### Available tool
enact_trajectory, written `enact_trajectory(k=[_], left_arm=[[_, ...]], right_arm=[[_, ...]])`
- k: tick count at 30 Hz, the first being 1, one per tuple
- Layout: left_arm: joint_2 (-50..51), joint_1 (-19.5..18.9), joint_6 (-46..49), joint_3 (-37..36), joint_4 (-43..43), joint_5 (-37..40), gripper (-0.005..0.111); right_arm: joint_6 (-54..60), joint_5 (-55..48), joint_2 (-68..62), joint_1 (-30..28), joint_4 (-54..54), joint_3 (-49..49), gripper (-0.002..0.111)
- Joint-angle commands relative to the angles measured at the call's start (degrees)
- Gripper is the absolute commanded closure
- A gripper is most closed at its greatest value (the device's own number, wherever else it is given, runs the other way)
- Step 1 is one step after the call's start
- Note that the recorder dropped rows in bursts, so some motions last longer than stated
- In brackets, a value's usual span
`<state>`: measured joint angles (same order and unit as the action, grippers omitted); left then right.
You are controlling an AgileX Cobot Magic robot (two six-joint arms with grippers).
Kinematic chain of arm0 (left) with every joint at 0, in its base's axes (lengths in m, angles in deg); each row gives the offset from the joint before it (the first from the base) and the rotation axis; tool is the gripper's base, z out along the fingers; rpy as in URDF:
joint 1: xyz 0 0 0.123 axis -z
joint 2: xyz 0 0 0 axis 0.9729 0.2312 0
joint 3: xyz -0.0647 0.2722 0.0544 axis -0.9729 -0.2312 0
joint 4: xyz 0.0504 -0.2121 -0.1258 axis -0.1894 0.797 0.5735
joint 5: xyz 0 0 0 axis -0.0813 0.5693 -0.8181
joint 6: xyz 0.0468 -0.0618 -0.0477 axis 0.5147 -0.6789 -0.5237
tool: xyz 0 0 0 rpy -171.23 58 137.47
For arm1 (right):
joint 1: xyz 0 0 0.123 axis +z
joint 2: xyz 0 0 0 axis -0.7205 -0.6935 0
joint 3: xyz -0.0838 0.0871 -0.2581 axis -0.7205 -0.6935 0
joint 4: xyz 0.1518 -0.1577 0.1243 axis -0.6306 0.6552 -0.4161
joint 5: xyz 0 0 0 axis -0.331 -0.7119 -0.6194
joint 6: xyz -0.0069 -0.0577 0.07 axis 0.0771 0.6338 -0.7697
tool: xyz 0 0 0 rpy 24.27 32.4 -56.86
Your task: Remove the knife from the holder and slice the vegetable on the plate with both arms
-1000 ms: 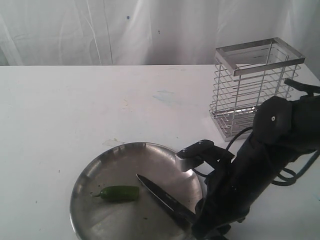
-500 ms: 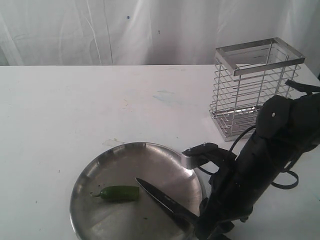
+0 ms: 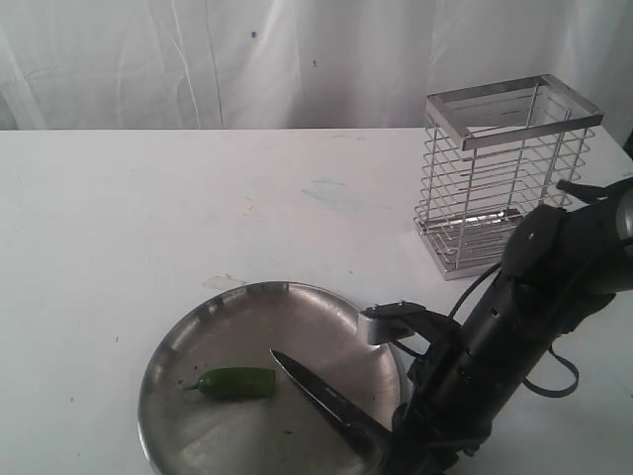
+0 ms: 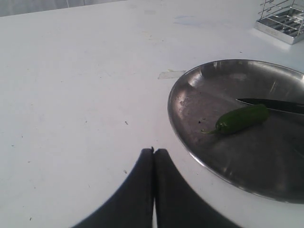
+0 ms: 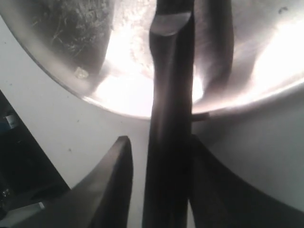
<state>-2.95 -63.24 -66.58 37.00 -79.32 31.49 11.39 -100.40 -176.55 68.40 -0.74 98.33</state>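
- The knife (image 3: 318, 393) is lying flat on the plate (image 3: 247, 302), its dark blade pointing toward 10 o'clock in the exterior view and its black handle crossing the rim at about 4 o'clock
- The right gripper (image 5: 160, 140) is straddling the knife's handle just outside the rim: one finger (image 5: 204, 161) is sitting against the handle, while the other is showing a thin gap, so the jaws are spread and not clamping
- The chilli (image 3: 235, 382) is resting on the plate at about 9 o'clock of its middle, stem pointing to 9 o'clock, with the blade tip just beside its blunt end
- The left gripper (image 4: 153, 151) is hanging over the table (image 3: 148, 218) near the plate's rim, fingers pressed together and pinching nothing
- The wire basket (image 3: 504, 168) is standing upright on the table at about 1 o'clock from the plate, well apart from it
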Motion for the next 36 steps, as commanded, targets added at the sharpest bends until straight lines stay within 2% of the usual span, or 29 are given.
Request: enact_trajectory(k=[1, 10, 18, 36], left_arm=[[-0.27, -0.01, -0.27, -0.23, 0.3, 0.26, 0.107], [-0.27, -0.01, -0.27, -0.23, 0.3, 0.26, 0.107], [-0.27, -0.01, -0.27, -0.23, 0.3, 0.26, 0.107], [-0.27, -0.01, -0.27, -0.23, 0.3, 0.38, 0.107]], right_arm=[[1.06, 0.62, -0.38, -0.69, -0.39, 0.35, 0.083], [0.94, 1.21, -0.2, -0.69, -0.39, 0.35, 0.107], [-1.0, 1.51, 3.49, -0.69, -0.28, 0.35, 0.108], [-6.32, 2.02, 20.64, -0.69, -0.05, 0.35, 0.108]])
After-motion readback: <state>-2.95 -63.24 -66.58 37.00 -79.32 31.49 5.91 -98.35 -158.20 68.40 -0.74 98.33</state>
